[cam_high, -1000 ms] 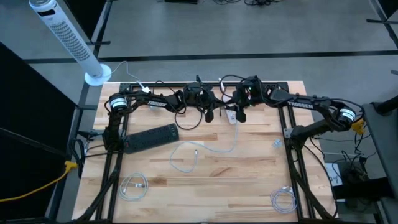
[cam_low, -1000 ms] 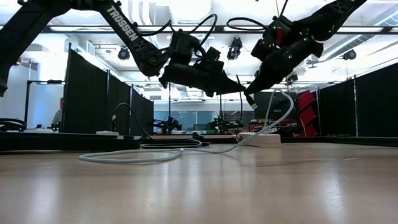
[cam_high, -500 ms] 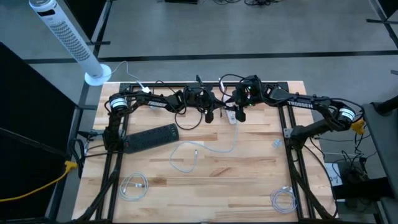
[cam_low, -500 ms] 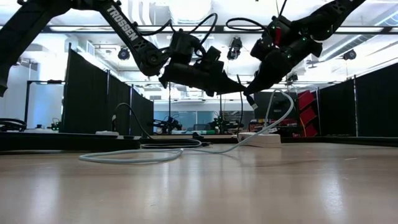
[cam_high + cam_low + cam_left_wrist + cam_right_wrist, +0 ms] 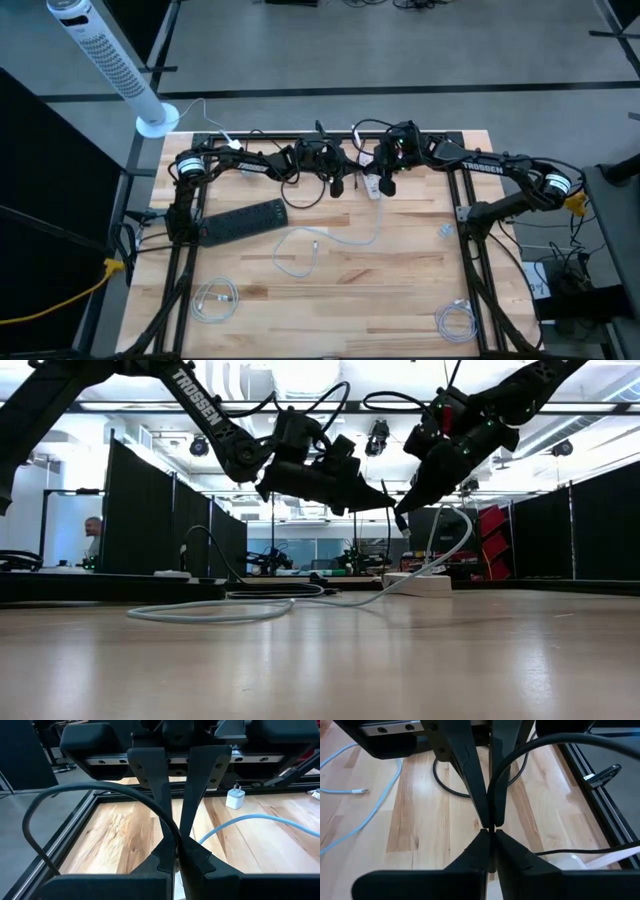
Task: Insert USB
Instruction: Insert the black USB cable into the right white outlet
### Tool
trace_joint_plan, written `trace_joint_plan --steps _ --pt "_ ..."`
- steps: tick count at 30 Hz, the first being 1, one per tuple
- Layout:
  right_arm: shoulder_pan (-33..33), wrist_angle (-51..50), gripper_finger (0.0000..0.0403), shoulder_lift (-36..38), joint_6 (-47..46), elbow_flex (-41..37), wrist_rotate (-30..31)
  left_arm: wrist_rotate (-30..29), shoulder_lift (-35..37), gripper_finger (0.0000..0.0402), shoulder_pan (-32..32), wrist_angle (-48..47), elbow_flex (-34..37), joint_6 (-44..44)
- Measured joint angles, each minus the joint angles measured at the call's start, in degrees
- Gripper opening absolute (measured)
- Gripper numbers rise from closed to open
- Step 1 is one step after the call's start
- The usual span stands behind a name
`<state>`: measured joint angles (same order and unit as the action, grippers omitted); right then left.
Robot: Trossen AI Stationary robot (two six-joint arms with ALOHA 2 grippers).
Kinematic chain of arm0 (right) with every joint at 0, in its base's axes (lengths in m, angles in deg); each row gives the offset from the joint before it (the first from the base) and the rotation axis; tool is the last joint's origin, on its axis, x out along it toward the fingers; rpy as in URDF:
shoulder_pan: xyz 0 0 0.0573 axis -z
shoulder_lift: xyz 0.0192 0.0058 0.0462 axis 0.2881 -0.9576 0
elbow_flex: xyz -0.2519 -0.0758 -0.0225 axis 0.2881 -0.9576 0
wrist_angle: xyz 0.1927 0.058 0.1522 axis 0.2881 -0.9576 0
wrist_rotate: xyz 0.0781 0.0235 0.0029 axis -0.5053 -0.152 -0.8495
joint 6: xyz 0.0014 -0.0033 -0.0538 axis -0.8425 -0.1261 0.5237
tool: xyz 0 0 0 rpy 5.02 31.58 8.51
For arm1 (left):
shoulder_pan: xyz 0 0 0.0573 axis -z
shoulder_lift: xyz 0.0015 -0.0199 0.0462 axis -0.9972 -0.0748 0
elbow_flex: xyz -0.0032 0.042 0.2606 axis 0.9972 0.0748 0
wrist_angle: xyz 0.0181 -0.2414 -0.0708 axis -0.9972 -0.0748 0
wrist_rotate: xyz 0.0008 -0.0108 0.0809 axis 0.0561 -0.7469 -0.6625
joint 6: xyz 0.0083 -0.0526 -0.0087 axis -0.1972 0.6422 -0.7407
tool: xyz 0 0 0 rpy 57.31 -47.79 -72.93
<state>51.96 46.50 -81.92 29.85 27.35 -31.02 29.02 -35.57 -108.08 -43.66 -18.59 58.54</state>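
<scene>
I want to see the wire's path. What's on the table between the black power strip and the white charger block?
In the high view, the white cable curves over bare wood between the black power strip and the white charger block.

high: straight down | low: table-level | 2 wrists: close, table (image 5: 400,290) shared

Both arms are matte black, jointed, with white TROSSEN lettering (image 5: 192,387); black cables (image 5: 340,395) loop over them; silver rings (image 5: 188,167) mark the shoulders; the fingers (image 5: 152,780) are flat, screw-dotted.
</scene>
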Motion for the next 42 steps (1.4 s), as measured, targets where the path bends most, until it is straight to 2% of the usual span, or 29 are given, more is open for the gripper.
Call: trace_joint_plan --steps 5,12,15,17,20,21,27,33,42 --pt "-0.1 0.0 0.0009 0.0 -1.1 0.0 -0.1 -0.5 0.0 0.0 0.4 0.7 0.0 0.4" --pt "-0.1 0.0 0.0075 0.0 -1.4 0.0 -0.5 -0.4 0.0 0.0 0.7 1.5 0.0 0.4" --pt "-0.1 0.0 0.009 0.0 -1.5 0.0 -0.4 -0.4 0.0 0.0 0.7 1.2 0.0 0.4" --pt "-0.1 0.0 0.0076 0.0 -1.4 0.0 -0.4 -0.4 0.0 0.0 0.7 1.3 0.0 0.4" --pt "-0.1 0.0 0.0019 0.0 -0.2 0.0 -0.4 -0.5 0.0 0.0 0.7 1.1 0.0 0.5" --pt "-0.1 0.0 0.0012 0.0 0.1 0.0 -0.4 -0.5 0.0 0.0 0.7 1.1 0.0 0.8" --pt "-0.1 0.4 0.0011 0.3 0.4 -0.1 -0.4 -0.5 0.0 0.0002 0.7 1.7 0.0 2.1" --pt "1.5 2.3 0.0011 3.9 1.9 -2.8 -0.4 -0.2 0.0 0.0024 0.7 0.0 0.0 2.8" --pt "4.5 11.0 0.0011 10.5 -1.1 -14.4 -1.5 0.0 -0.5 0.0034 1.0 0.5 0.0 1.5"
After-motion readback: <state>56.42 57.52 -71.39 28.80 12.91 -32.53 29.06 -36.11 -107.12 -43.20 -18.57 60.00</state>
